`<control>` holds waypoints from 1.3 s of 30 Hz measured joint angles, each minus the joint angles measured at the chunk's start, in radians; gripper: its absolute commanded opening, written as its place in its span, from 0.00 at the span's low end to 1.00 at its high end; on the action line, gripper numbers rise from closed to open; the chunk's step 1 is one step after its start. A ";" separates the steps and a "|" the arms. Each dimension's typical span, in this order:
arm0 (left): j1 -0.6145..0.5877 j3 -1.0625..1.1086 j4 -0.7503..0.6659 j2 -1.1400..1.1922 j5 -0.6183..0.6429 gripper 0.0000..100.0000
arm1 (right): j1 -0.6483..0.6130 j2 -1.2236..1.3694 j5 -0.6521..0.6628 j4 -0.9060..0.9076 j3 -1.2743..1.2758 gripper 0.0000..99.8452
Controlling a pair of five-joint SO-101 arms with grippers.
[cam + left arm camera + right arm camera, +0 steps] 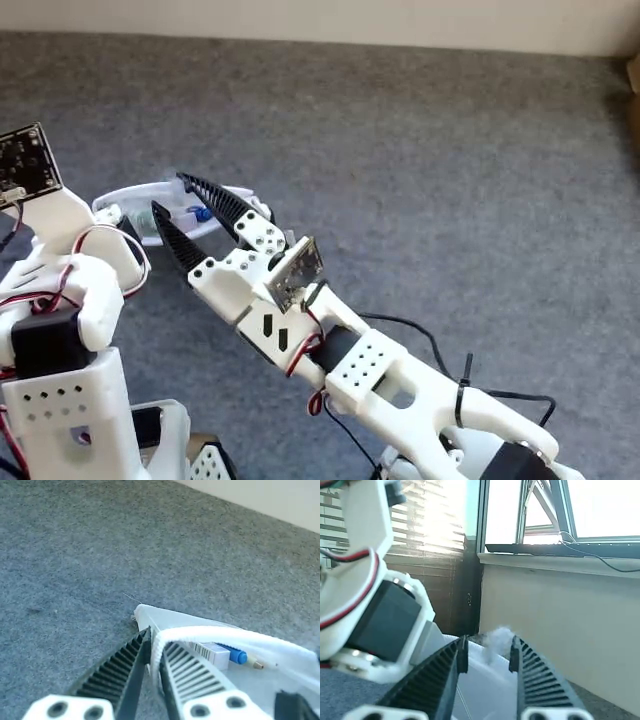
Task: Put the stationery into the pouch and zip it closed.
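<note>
Your left gripper (151, 647) pinched the pouch (170, 619) tight by its rim; your right gripper (167, 192) gaped astride it. It looked thin, limp, light, and wanted holding taut along that rim.

Even, soft daylight lies on the grey surface (450, 150) in the high view; shadows are weak and there is no glare. In the right wrist view a strong backlight comes from the window (600, 510), with the sky blown white. Glare floods the blinds (435, 525), and the wall (560, 630) below is shaded. In the left wrist view the white pouch (170, 620) is bright, with a thin dark shadow at its edge.
</note>
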 measured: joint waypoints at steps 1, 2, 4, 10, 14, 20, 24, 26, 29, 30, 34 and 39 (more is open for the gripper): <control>0.000 0.000 0.000 0.000 0.000 0.01 | 0.000 0.000 0.000 0.000 0.000 0.13; 0.000 0.000 0.000 0.000 0.000 0.01 | 0.000 0.000 0.000 0.000 0.000 0.13; 0.000 0.000 0.000 0.000 0.000 0.01 | 0.000 -0.009 0.000 0.000 0.005 0.13; 0.000 0.008 0.000 0.000 0.000 0.01 | 0.000 -0.212 0.000 0.149 0.061 0.13; 0.000 0.009 0.000 0.000 0.000 0.01 | 0.000 -0.376 0.000 0.358 0.061 0.13; 0.000 0.009 0.000 0.000 0.000 0.01 | 0.054 -0.542 0.000 0.700 0.061 0.17; 0.000 0.009 0.000 0.000 0.000 0.01 | 0.098 -0.601 0.000 0.930 0.061 0.33; 0.000 0.009 0.000 0.000 0.000 0.01 | 0.100 -0.612 -0.012 1.045 0.061 0.39; 0.000 0.009 0.000 0.000 0.000 0.01 | 0.097 -0.615 -0.046 1.201 0.061 0.43; 0.000 0.009 0.000 0.000 0.000 0.01 | 0.095 -0.615 -0.054 1.226 0.061 0.43; 0.000 0.009 0.000 0.000 0.000 0.01 | 0.163 -0.580 -0.146 1.258 0.061 0.43; 0.000 0.009 0.000 0.000 0.000 0.01 | 0.072 -0.450 -0.163 1.203 0.061 0.43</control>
